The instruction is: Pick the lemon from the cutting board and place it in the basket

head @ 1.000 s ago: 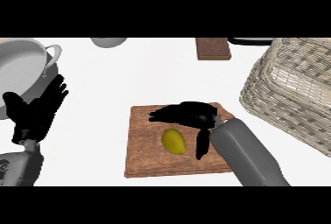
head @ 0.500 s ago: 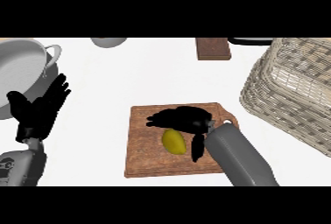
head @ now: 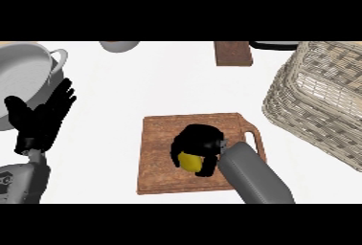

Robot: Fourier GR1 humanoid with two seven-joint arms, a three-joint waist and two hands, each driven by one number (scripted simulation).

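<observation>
1. The lemon (head: 188, 161) sits on the cutting board (head: 161, 143), low in the middle of the frame.
2. The right hand (head: 198, 141) is curled over the lemon, with fingers wrapped round it. Only a yellow bit peeks out.
3. The left hand (head: 41, 117) rests at the left edge, fingers straight and up, holding nothing.
4. A lemon is likely light, firm and round, so it may roll. Holding it round its fat middle looks best.
5. The basket (head: 322, 105) stands at the right of the frame, near the board. Its wall looks tall, so the lemon must go up and over the rim.
6. A pot (head: 21, 72) sits at the upper left, well apart. A small brown block (head: 232, 53) lies at the top. Nothing lies between the board and the basket.
</observation>
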